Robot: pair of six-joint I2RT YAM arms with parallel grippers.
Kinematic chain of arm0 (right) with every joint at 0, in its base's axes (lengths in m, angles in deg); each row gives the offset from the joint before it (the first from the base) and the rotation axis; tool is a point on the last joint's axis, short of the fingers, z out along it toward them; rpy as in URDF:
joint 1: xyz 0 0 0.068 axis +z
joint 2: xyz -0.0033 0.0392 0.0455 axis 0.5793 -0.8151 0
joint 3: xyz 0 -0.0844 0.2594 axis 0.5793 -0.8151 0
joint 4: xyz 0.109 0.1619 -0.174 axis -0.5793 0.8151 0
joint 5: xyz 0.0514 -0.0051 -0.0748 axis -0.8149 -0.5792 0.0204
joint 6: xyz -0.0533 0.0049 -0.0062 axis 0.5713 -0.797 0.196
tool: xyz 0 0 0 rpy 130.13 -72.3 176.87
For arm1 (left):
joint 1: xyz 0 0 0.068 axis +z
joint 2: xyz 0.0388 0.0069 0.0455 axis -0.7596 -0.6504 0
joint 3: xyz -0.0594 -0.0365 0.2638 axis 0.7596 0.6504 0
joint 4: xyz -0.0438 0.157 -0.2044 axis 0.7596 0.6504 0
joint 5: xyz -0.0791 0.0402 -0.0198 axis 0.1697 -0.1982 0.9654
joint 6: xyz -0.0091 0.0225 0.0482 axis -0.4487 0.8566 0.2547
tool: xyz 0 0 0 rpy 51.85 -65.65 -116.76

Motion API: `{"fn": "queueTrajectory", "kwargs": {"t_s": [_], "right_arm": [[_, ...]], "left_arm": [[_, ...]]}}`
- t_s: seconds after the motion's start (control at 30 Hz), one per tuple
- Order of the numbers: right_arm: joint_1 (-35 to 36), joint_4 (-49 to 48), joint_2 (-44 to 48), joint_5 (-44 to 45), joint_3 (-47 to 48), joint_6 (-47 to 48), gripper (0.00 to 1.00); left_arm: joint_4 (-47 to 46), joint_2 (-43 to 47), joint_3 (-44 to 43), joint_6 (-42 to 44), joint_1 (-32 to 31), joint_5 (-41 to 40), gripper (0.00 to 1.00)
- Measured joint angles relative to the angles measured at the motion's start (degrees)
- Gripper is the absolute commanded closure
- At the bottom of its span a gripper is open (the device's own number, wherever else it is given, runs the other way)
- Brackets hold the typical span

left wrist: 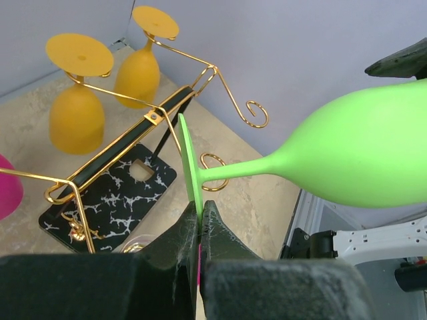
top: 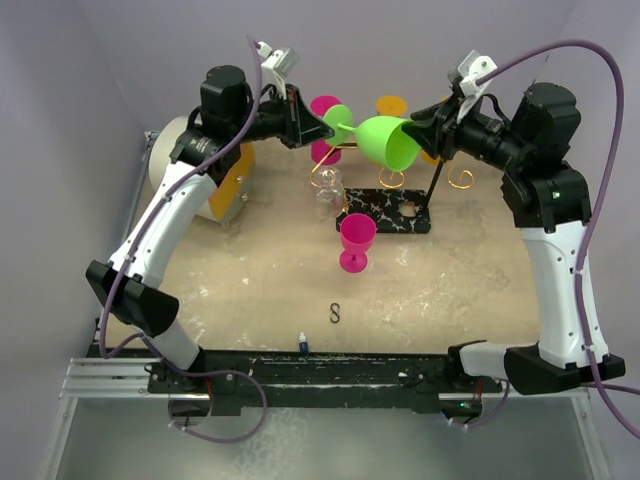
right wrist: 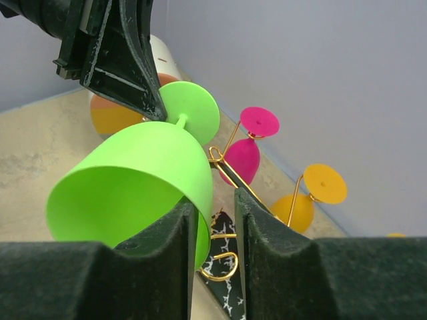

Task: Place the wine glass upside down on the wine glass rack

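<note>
In the top external view, locate the wine glass (top: 385,142), a green one. It is held in the air over the near side of the wine glass rack (top: 395,215), clear of the desk (top: 250,270). Its long axis runs level and side to side, with the foot toward the left tool (top: 318,128) and the open mouth toward the right tool (top: 418,125). A pink glass (top: 357,240) stands on the desk just in front of the rack. In the left wrist view, confirm that the left tool (left wrist: 199,212) is clamped narrow on the edge of the glass's foot disc (left wrist: 189,160). The stem leads away to the right into the bowl (left wrist: 360,153). The rack's gold wire rails (left wrist: 120,143) lie below and beyond the foot, running away from the tool toward the curled hook ends (left wrist: 253,115). Two yellow glasses (left wrist: 77,100) already hang foot-up at the far side of the rack. In the right wrist view, note that the right tool (right wrist: 215,203) straddles the bowl's rim wall (right wrist: 200,220). Its jaws stand a little apart, and a gap shows beside the wall, so treat this tool as loosened rather than gripping. The rack shows below and past the bowl. Judgement: the left arm alone carries the glass by its foot. Expect to turn the stem from level to upright, foot uppermost, then feed the stem between the rails. Watch that the mouth clears the right tool first.
</note>
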Motion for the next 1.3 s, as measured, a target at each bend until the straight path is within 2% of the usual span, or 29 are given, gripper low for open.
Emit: {"fn": "queueTrajectory", "kwargs": {"t_s": [0.23,0.37,0.6,0.8,1.1,1.3], "right_arm": [[-0.9,1.95,1.01,0.13,-0.55,2.27,0.35],[-2.47,3.26,2.16,0.28,-0.55,3.58,0.25],[-6.99,5.09,5.27,0.04,-0.55,4.39,0.23],[-13.11,4.66,6.93,0.02,-0.5,2.01,0.23],[-21.79,1.64,6.34,0.81,-1.38,-4.55,0.23],[-24.63,0.13,6.34,3.19,-4.07,-6.19,0.23]], "left_arm": [[0.7,1.2,0.07,0.09,0.66,-0.09,1.0],[1.86,2.75,0.07,1.05,2.01,-1.49,1.0],[5.29,4.9,-0.09,6.36,2.62,-6.62,1.0],[10.14,6.47,-1.77,14.88,1.62,-13.03,1.0],[14.78,7.78,-5.64,31.06,-11.37,-24.5,1.0],[17.77,7.43,-6.99,41.81,-19.39,-31.32,1.0]]}}
